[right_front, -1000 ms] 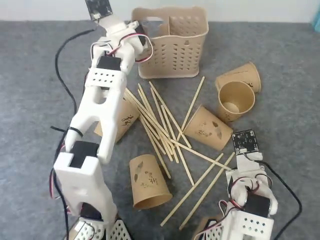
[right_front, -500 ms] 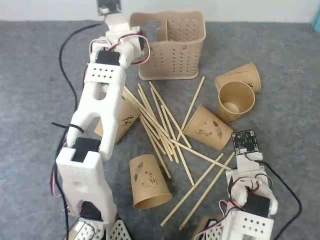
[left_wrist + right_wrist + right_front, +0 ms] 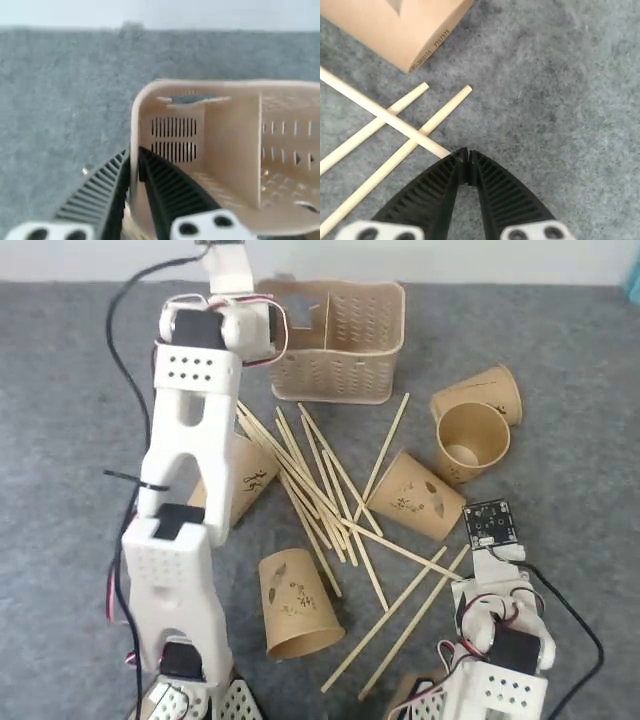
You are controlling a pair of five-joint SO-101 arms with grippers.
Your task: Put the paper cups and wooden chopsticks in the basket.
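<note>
Progress nil: basket [image 3: 340, 360] looks empty, paper cups [image 3: 415, 495] and wooden chopsticks [image 3: 320, 480] all loose on the counter [image 3: 60, 440]; left jaws pinch the basket wall, right jaws closed on nothing

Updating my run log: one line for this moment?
left gripper shut on basket wall | right gripper shut, empty | cups, chopsticks outside basket

paper cups [image 3: 415, 495]: 5 | wooden chopsticks [image 3: 330, 502]: about 12 (overlapping, count unsure) | basket [image 3: 340, 360]: 1
</note>
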